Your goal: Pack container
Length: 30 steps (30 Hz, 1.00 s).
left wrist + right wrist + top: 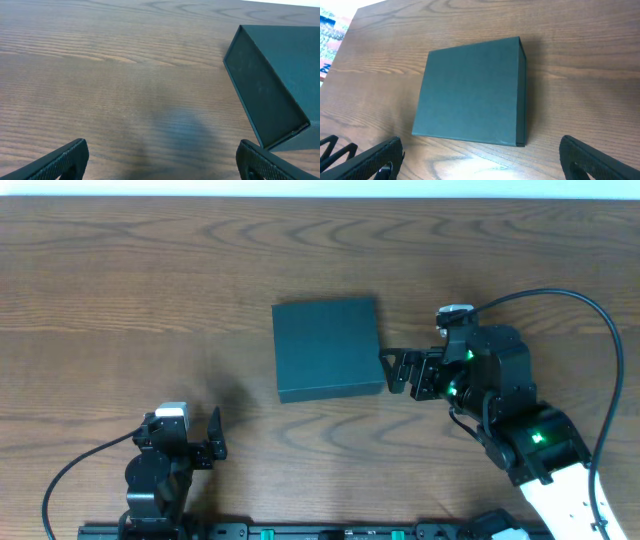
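Note:
The container is a dark teal, flat square box lying shut on the wooden table, a little right of centre. My right gripper stands open just off the box's right edge, not touching it. In the right wrist view the container fills the middle, and bare wood lies between the wide-apart fingers of the right gripper. My left gripper is open near the front left, well away from the box. The left wrist view shows the container at the right, beyond the empty left gripper.
The table's far edge runs along the top of the overhead view. A black mounting rail lies along the front. A black cable loops out from the right arm. Something colourful shows past the table edge.

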Available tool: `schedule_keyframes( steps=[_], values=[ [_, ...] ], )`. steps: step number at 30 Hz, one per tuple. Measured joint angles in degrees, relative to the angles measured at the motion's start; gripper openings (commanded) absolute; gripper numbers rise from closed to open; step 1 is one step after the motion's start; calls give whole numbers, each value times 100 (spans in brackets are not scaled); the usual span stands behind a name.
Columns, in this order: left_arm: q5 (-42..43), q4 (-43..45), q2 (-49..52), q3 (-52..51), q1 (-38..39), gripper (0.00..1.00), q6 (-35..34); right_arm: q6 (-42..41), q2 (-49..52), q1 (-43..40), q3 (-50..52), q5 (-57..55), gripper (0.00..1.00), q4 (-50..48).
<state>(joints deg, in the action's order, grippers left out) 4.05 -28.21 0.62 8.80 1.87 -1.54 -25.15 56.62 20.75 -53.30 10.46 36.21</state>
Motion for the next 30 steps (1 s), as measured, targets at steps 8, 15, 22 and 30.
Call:
schedule_keyframes(
  steps=[8,15,22,30],
  values=[
    [0,4,0,0,0,95,0,101,-164,0,0,-85,99,293],
    [0,7,0,0,0,95,0,745,-2140,-7,33,-1130,99,1412],
    [0,7,-2,0,0,95,0,938,-3943,-267,868,-1843,99,1495],
    [0,11,-4,0,0,95,0,953,-5040,-446,2463,-1958,99,1049]
  ],
)
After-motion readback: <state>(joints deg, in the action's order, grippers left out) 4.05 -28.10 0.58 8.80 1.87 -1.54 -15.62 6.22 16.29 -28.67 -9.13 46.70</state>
